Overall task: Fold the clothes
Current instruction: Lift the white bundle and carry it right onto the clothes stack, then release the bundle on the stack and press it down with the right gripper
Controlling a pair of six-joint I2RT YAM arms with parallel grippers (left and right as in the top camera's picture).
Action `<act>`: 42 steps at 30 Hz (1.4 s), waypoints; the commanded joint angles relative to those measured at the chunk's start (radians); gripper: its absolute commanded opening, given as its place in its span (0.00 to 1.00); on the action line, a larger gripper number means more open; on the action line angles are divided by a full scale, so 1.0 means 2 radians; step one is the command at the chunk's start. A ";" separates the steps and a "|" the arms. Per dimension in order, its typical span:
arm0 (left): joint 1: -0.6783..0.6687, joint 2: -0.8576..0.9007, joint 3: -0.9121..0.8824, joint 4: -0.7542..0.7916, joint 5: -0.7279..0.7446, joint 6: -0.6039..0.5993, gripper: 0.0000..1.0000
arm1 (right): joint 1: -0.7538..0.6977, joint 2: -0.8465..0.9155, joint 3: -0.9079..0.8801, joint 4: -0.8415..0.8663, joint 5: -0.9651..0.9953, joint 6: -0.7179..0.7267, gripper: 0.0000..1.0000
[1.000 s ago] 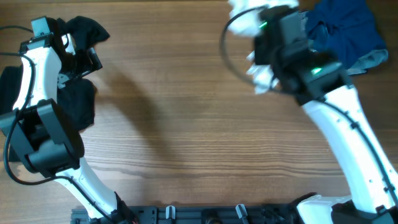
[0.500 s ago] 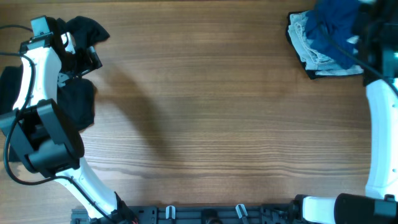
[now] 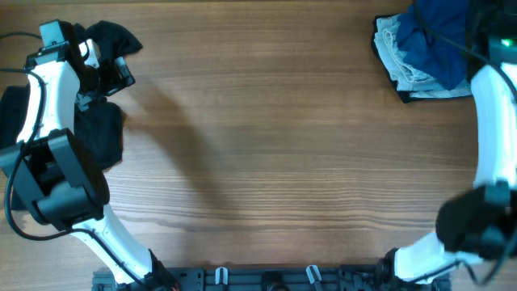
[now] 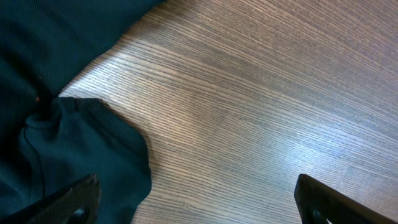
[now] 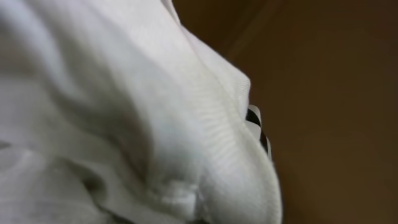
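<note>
Plain black clothes (image 3: 102,133) lie bunched at the table's far left. My left gripper (image 3: 109,73) hovers over them, open. In the left wrist view its fingertips (image 4: 79,198) stand wide apart; the left one is over the black fabric (image 4: 62,143), the right one over bare wood. A navy-blue garment (image 3: 436,32) lies on a pale-denim one (image 3: 400,58) at the back right. My right arm (image 3: 489,105) rises along the right edge, its gripper outside the overhead view. White fabric (image 5: 124,112) with a bit of black print (image 5: 254,116) covers the left and middle of the right wrist view and hides the fingers.
The wooden table (image 3: 275,153) spans the overhead view. A black rail with fittings (image 3: 258,279) runs along the front edge. The left arm's base link (image 3: 56,174) stands over the front left.
My right arm has swung from the back middle to the right edge, carrying the white garment out of the overhead view and uncovering the navy and denim pile. The left arm stayed put.
</note>
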 commanded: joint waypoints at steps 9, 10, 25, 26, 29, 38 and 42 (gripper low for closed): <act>-0.003 0.006 0.005 0.001 0.008 -0.013 1.00 | -0.014 0.134 0.011 0.043 -0.005 0.021 0.04; -0.004 0.006 0.005 0.002 0.008 -0.013 1.00 | -0.014 0.134 0.011 0.052 -0.008 0.026 0.04; -0.008 0.006 0.005 0.002 0.008 -0.013 1.00 | -0.007 0.159 0.035 0.059 -0.115 0.093 0.04; -0.008 0.006 0.005 0.002 0.008 -0.013 1.00 | 0.002 0.176 0.035 0.054 -0.117 0.098 0.04; -0.008 0.006 0.005 0.002 0.008 -0.013 1.00 | 0.019 0.190 0.035 0.032 -0.125 0.098 0.04; -0.008 0.006 0.005 0.002 0.008 -0.013 1.00 | 0.058 0.171 0.035 -0.002 -0.134 0.094 0.77; -0.008 0.006 0.005 0.002 0.008 -0.013 1.00 | 0.062 0.113 0.035 -0.008 -0.134 0.095 0.94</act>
